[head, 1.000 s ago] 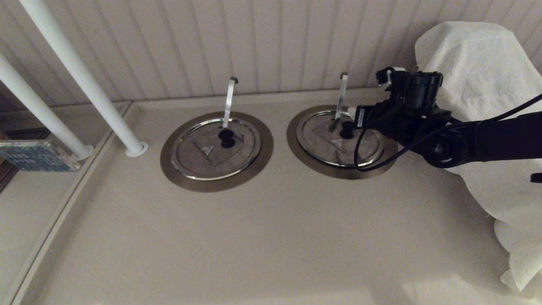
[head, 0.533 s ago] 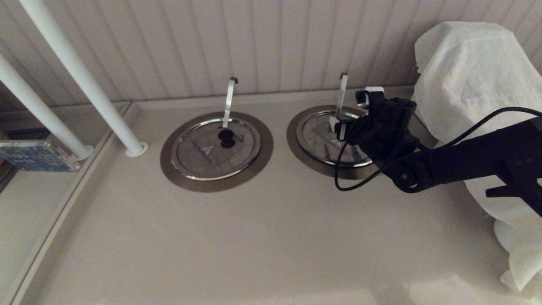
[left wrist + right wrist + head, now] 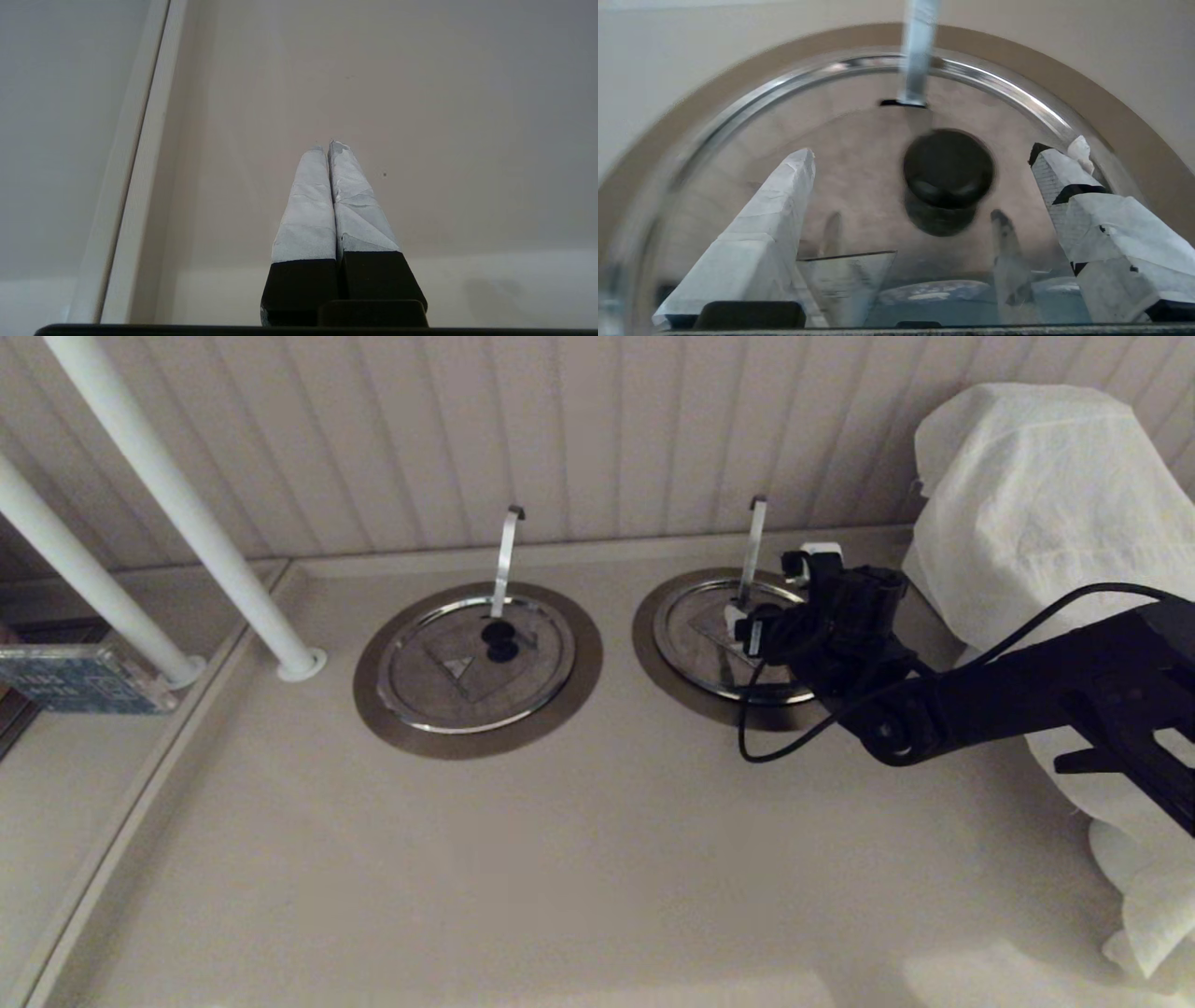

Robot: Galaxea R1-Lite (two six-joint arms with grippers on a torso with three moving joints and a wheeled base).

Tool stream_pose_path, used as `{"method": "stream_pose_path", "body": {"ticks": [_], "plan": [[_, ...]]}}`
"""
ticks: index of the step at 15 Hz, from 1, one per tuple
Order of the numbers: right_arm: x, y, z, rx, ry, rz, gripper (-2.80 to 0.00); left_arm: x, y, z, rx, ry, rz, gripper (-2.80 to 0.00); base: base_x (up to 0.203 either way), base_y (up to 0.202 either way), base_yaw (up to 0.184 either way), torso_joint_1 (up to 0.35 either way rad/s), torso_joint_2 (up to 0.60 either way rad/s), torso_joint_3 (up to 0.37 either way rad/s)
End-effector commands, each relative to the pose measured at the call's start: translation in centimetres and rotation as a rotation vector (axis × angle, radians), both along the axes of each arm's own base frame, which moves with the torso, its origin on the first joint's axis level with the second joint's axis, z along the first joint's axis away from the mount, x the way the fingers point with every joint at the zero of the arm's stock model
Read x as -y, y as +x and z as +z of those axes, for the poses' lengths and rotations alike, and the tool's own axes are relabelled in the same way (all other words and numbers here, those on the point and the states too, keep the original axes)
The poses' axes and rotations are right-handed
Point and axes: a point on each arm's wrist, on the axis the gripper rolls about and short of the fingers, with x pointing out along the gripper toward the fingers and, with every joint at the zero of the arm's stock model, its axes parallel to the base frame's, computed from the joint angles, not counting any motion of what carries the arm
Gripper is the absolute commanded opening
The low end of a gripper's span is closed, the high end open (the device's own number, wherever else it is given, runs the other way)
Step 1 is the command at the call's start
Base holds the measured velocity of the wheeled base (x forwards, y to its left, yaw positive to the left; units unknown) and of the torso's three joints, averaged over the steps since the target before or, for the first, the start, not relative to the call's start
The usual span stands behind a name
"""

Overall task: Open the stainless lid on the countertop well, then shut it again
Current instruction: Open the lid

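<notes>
A white cloth-covered bulk (image 3: 1046,523) fills the frame's right edge. Center-right, the stainless lid (image 3: 709,649) sits on the countertop well (image 3: 653,653), its utensil handle (image 3: 752,546) upright. The right gripper (image 3: 780,588) hangs spread wide around the black knob (image 3: 948,170), not touching. Left gripper (image 3: 329,149) closed.

dim warm light; right wrist view blurred, glare on the lid rim (image 3: 1008,88).

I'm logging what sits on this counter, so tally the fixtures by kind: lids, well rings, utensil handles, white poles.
Steel lids with black knobs: 2
Brushed-steel well rings: 2
Utensil handles through lid slots: 2
White poles: 2
Total: 8
</notes>
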Motion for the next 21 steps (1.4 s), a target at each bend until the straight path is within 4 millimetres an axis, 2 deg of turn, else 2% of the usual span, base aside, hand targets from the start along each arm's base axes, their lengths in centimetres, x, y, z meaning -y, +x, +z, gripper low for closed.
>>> {"method": "stream_pose_path", "body": {"ticks": [1,6,11,15,21], "plan": [[0.1,0.2,-0.3,-0.005,0.000,-0.005,0.00,0.0,0.0,0.0,-0.001,0.000,0.001,-2.80,0.000,0.000,0.000,0.000,0.00,0.000],[0.0,0.3,-1.0,-0.024,-0.001,-0.002,0.00,0.0,0.0,0.0,-0.001,0.000,0.001,-2.80,0.000,0.000,0.000,0.000,0.00,0.000],[-0.4,0.0,-0.8,-0.033,0.021,0.011,0.00,0.0,0.0,0.0,0.000,-0.001,0.000,-2.80,0.000,0.000,0.000,0.000,0.00,0.000],[-0.9,-0.6,0.1,-0.017,0.038,0.026,0.00,0.0,0.0,0.0,-0.001,-0.001,-0.001,-2.80,0.000,0.000,0.000,0.000,0.00,0.000],[-1.0,-0.5,-0.1,-0.021,0.036,0.027,0.00,0.0,0.0,0.0,0.001,0.000,0.001,-2.80,0.000,0.000,0.000,0.000,0.00,0.000]]}}
